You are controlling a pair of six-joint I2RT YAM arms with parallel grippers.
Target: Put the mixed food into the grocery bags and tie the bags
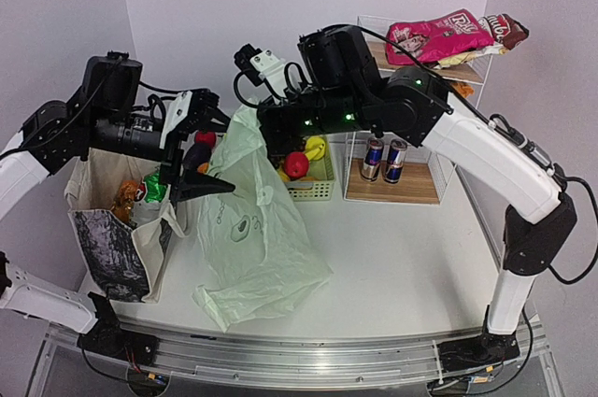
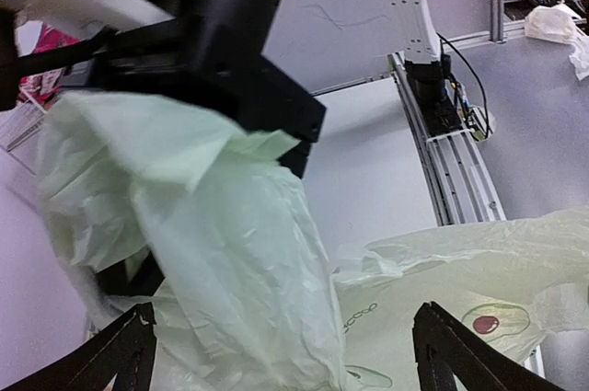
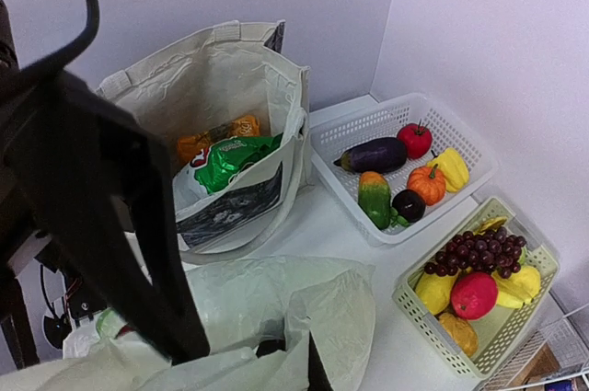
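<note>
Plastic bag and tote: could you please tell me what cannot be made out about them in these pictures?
- Inside of the plastic bag: hidden in every view by its own folds.
- Whether the right end effector grips it: bag folds cover the fingertips, top and left wrist views.
- Bottom of the tote: covered by snack packets, right wrist view.

In the top view the right end effector sits behind the bunched top of the pale-green plastic bag, so whether it pinches the film cannot be told. Its own camera shows one finger only as a dark blur. The bag runs off that view's lower edge. The left end effector shows just two fingertips, cut by the lower edge. The right arm covers part of the green basket.
</note>
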